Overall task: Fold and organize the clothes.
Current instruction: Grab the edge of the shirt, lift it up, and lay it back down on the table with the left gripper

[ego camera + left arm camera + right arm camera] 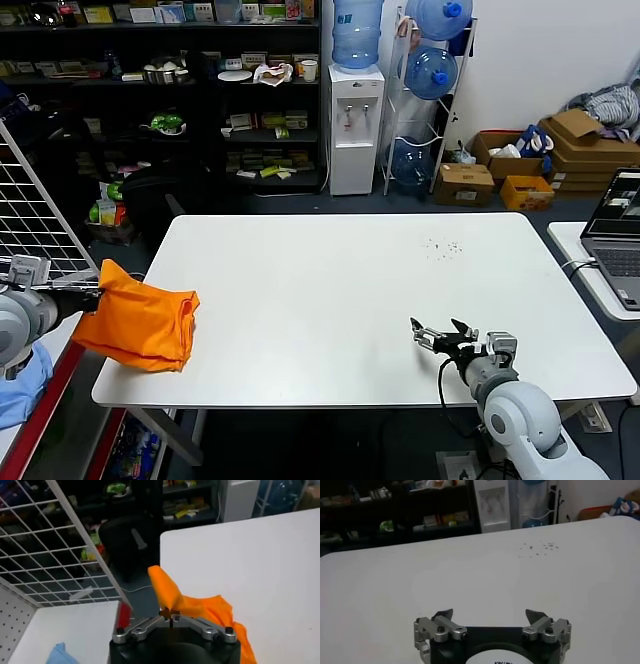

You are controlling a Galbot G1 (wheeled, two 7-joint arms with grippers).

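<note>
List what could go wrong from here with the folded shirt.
1. The left gripper pinches only one corner of the orange T-shirt, so pulling may undo the fold.
2. The shirt hangs from the left gripper over the left edge of the white table; released here, it might slide off.
3. The right gripper rests open far away, too distant to steady the fabric.

White table (pixel 330 300), dark shelving (pixel 160 90), water dispenser (pixel 355 125), cardboard boxes (pixel 575 150)
</note>
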